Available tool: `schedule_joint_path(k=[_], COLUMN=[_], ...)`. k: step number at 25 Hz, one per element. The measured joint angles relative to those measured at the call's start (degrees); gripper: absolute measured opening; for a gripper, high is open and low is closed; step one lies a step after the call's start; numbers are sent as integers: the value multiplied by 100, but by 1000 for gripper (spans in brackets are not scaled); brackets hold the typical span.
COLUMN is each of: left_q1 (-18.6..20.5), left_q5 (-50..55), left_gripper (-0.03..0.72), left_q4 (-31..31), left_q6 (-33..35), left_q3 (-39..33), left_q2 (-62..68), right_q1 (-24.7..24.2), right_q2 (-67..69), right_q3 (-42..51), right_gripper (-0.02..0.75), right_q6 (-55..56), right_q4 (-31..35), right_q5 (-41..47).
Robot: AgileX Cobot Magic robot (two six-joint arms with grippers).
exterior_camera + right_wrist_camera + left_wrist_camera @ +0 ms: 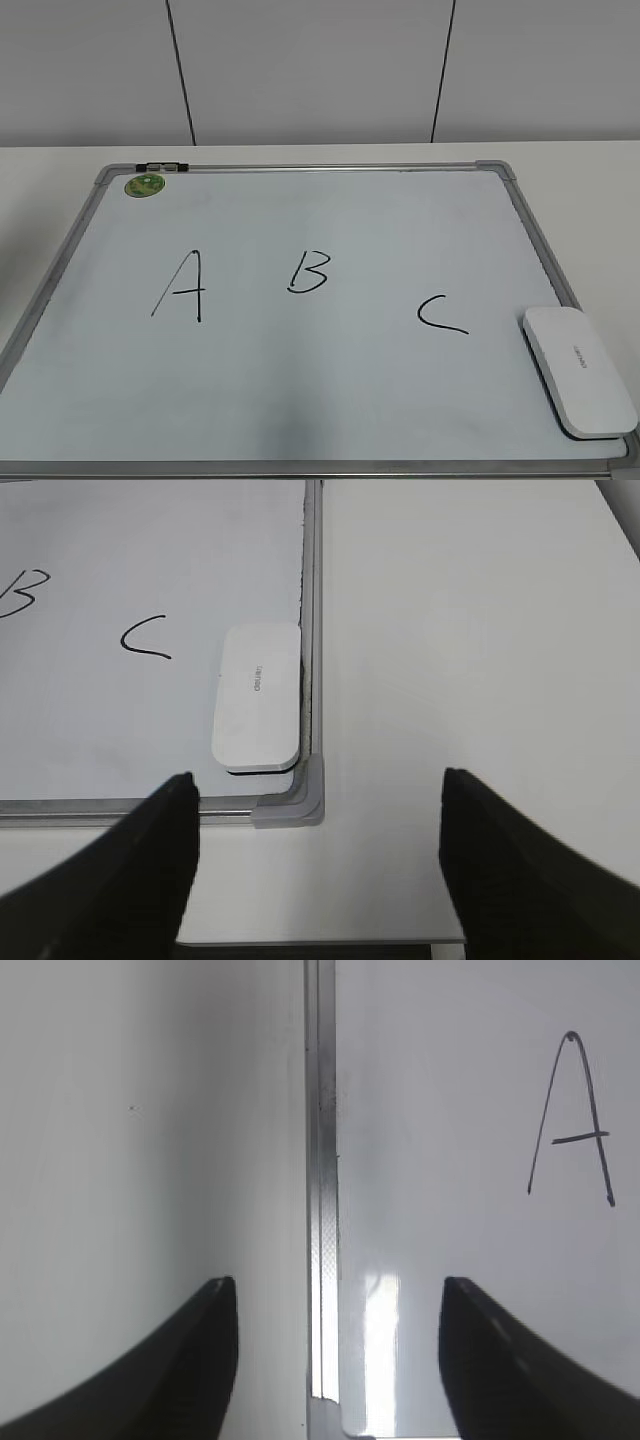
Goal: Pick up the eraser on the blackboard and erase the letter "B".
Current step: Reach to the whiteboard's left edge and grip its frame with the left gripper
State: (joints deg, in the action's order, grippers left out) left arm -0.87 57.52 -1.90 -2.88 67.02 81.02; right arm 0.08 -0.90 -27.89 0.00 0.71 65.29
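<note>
Both grippers hang spread wide and empty. Seen from its wrist camera, the right gripper (315, 865) hovers above the bare table (480, 630) just past the near right corner of the blackboard (100, 730), its dark fingers (150, 860) parted. The left gripper (335, 1350) sits over the board's left frame rail, one finger on each side of the rail, gripping nothing.

The eraser (578, 370) lies flat on the blackboard (300, 400) in the near right corner, white face and small grey lettering up, a dark underside edge showing at its near end. Its long axis runs near to far, roughly parallel to the right frame rail and just beside it. From the right wrist camera the eraser (258, 698) is ahead of the right gripper and slightly left of its midline, clearly apart from the fingers.

Left of the eraser is a black "C" (442, 315), then the letter "B" (308, 271) near the board's middle, intact, and a black "A" (182, 286) farther left.

Only the exterior view shows a green round magnet (145, 185) at the far left corner; neither gripper appears there. The left wrist view shows the "A" but no eraser.
</note>
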Motion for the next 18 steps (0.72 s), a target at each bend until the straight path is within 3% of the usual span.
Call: schedule_joint_path(k=[10,18], left_q1=[0,0], left_q5=[412,500], left_gripper=[440,435], left_q4=[-23,190], left_q6=[-80,-241], left_q3=[1184,1306], left_q2=[1693,2318], right_q1=[0,0], right_q2=[0,0], right_q3=[0,0], right_gripper=[555,555], right_q6=[0,0], right_q4=[0,0], right_q5=[0,0])
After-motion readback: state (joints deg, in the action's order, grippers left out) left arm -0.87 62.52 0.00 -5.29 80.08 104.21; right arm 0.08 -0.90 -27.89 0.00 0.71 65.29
